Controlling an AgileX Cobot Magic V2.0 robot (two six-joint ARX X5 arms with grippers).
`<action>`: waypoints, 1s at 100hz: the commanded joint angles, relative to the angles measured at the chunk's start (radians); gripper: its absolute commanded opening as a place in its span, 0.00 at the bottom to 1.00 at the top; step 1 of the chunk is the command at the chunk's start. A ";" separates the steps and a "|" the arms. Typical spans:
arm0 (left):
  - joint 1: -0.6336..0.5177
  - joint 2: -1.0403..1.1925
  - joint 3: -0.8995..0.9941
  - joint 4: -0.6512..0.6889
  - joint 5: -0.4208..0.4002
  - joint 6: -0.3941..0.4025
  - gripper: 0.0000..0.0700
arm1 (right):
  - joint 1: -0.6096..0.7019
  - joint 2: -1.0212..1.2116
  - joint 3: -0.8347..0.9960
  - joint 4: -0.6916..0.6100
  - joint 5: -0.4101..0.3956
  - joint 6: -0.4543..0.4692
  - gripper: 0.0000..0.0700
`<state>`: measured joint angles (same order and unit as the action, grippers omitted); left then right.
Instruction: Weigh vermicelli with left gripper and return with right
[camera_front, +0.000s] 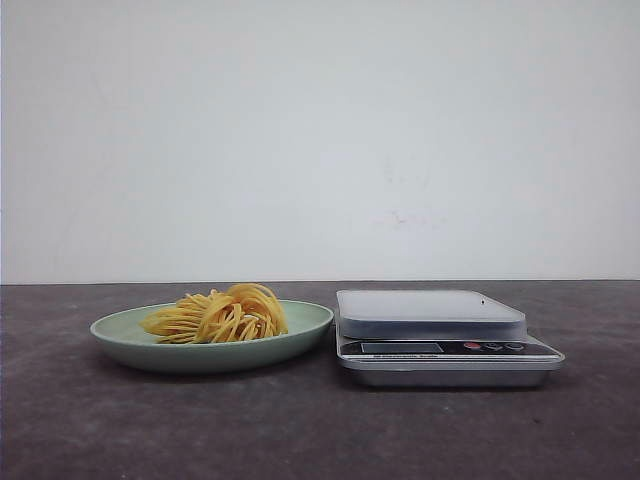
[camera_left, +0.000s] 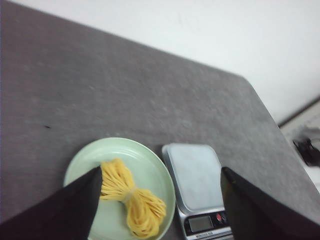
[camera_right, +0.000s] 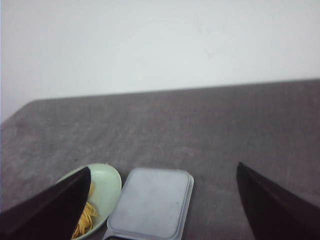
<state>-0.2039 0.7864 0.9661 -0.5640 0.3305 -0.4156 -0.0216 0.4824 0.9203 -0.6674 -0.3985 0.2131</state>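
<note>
The vermicelli (camera_front: 220, 314), a clump of thin yellow looped strands, lies on a pale green plate (camera_front: 120, 330) left of a silver kitchen scale (camera_front: 430, 312). In the left wrist view the vermicelli (camera_left: 132, 200) sits on the plate (camera_left: 152, 165) beside the scale (camera_left: 192, 175). My left gripper (camera_left: 161, 172) is open, high above them, holding nothing. My right gripper (camera_right: 162, 172) is open too, high above the scale (camera_right: 152, 202); the plate (camera_right: 107, 182) and a bit of vermicelli (camera_right: 85, 217) show partly behind one finger. Neither gripper shows in the front view.
The dark grey table (camera_front: 320, 430) runs back to a plain white wall (camera_front: 320, 130). The scale's display and buttons (camera_front: 445, 347) face the front. The table's far right edge (camera_left: 265, 110) shows in the left wrist view, with floor beyond it.
</note>
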 joint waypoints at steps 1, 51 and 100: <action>-0.048 0.063 0.031 0.010 -0.040 -0.010 0.62 | 0.000 0.014 0.021 0.008 -0.021 -0.012 0.85; -0.325 0.637 0.075 0.052 -0.180 -0.137 0.62 | 0.034 0.040 0.024 -0.053 -0.032 -0.043 0.91; -0.341 0.863 0.097 0.198 -0.182 -0.180 0.62 | 0.080 0.046 0.024 -0.097 -0.031 -0.071 0.91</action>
<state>-0.5381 1.6203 1.0294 -0.3756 0.1539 -0.5861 0.0525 0.5217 0.9237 -0.7704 -0.4263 0.1532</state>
